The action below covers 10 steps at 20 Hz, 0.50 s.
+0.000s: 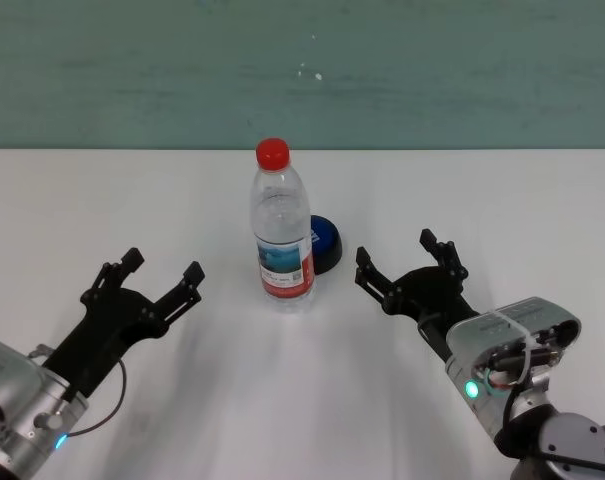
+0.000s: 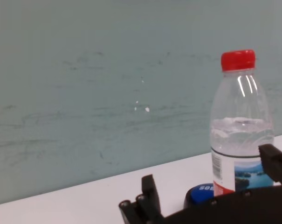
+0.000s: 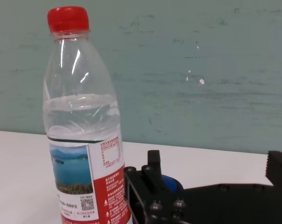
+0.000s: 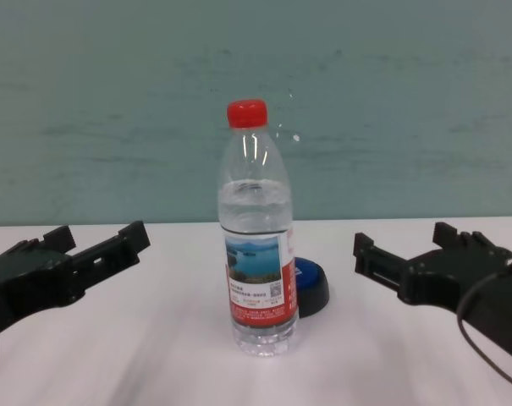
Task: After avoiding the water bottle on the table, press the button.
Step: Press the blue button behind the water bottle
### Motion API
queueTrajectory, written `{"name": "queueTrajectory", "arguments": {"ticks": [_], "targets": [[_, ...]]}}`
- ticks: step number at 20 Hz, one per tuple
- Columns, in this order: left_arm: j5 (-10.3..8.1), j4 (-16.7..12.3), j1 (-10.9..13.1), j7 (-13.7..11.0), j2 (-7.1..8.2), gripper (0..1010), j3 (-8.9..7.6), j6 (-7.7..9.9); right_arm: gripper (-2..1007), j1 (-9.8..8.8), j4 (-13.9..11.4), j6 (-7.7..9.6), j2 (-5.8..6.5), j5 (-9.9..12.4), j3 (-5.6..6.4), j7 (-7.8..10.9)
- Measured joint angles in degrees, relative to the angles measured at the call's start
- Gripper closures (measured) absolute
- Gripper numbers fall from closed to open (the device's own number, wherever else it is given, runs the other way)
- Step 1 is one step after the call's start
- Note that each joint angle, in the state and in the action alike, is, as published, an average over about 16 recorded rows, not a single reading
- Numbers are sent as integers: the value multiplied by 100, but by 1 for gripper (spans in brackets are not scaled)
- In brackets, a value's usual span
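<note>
Clear plastic, red cap up: the bottle (image 1: 282, 231) stood upright near the middle of the table (image 1: 542, 200), its long axis vertical and its label facing the robot. Just behind it and a little to the robot's right sat the button (image 1: 325, 243), a low blue dome on a black base, flat on the white top with its pressing face pointing straight up. From the chest view the bottle covered the button's left part, and the two looked to be touching or nearly so; I could not tell which

Both arms hovered low over the near part of the table, one on each side of the bottle and apart from it. The left gripper (image 1: 152, 279) had its jaws spread wide with nothing between them. The right gripper (image 1: 407, 261) was likewise spread and empty, its tips reaching toward the button's side but short of it

As I judged it, nothing of the task was done yet: the bottle stood undisturbed and the button was unpressed. Getting round the bottle and pushing down on the dome all remained, and the right arm looked better placed for it
</note>
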Motion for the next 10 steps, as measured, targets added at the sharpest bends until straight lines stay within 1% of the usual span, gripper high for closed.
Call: {"name": "queueTrajectory", "arguments": {"ticks": [10], "targets": [[15,10,-8,9,-5,0,-2,-7,1,26,4,79,56,108,38,145]]}}
